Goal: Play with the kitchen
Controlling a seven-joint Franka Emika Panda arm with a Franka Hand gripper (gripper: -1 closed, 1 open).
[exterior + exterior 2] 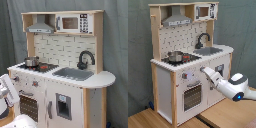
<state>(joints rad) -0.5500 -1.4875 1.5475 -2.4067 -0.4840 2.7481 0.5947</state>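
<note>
The kitchen (pixel 188 60) is a tall toy unit of smooth white panels framed in pale wood, with a grey wedge-shaped hood (pixel 177 20) and a small microwave (pixel 74 23) along the top shelf. Its back wall is a white tile pattern. On the worktop sit a shiny round metal pot (pixel 175 56) on the dark stovetop, a grey rectangular sink (pixel 73 74) and a curved black faucet (pixel 86 59). Below are round knobs (pixel 185 76) and an oven door (pixel 192 96) with a slatted window.

The kitchen stands on a wooden surface (pixel 158 119) of light planks, before a dull grey-green curtain (pixel 116 45).

In the second exterior view the white, rounded arm reaches in from the second exterior view's right, and the jaws (pixel 204 70) sit right at the kitchen's front panel, just under the worktop edge and beside the knobs. I cannot tell how far apart the jaws are, nor whether they hold anything.
</note>
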